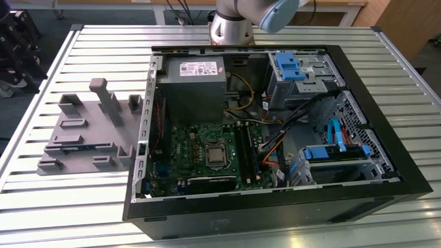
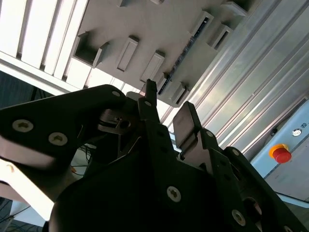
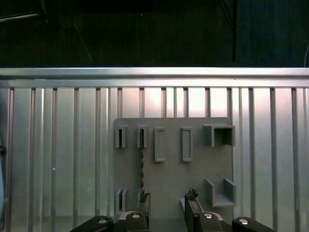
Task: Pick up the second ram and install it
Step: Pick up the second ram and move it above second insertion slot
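ram [image 3: 142, 169]: thin dark green strip standing on edge in the grey fixture. The first wrist view sees it edge-on, and it runs between two narrow slot holders.
ram, other views: a dark line [image 2: 182, 55] between holders in the second wrist view. In the exterior view it is a dark strip with bluish glints [image 1: 77, 148], low on the fixture.
ram status: seated in the fixture, not gripped, well apart from the motherboard.
fixture [image 3: 169, 179]: flat grey plate with raised slot holders and box-shaped pockets. It lies flat on the bench.
end effector [image 3: 167, 208]: released, black fingers [image 3: 145, 205] spread with nothing between them. It hangs over the fixture and clear of the ram. In the first wrist view one finger lines up with the ram's line.
end effector, second wrist view: fingertips [image 2: 166, 113] point toward the fixture, gap visible between them.
arm [image 1: 231, 26]: base stands at the bench's far edge, behind the computer case.
computer case [image 1: 276, 204]: black tower on its side, panel off, just beside the fixture on the exterior view's right.
motherboard [image 1: 189, 150]: green, flat inside the case, long black slots alongside the processor socket.
bench [image 1: 69, 206]: ribbed aluminium slats.
red button [image 2: 281, 153]: on a pale box off the bench, in the second wrist view.
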Controlling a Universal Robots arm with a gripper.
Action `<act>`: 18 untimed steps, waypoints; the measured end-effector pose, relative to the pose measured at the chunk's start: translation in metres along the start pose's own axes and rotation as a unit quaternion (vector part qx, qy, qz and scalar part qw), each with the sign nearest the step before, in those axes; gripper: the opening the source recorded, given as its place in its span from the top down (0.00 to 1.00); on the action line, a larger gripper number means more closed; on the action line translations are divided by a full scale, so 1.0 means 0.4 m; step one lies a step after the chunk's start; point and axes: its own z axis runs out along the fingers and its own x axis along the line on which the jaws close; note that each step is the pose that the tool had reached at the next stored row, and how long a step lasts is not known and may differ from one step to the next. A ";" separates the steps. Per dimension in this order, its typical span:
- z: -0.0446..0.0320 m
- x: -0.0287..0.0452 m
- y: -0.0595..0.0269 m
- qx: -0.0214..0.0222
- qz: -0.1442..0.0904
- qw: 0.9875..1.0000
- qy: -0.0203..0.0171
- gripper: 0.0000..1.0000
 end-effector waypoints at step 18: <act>0.035 0.007 -0.001 0.000 0.006 1.000 0.000 0.59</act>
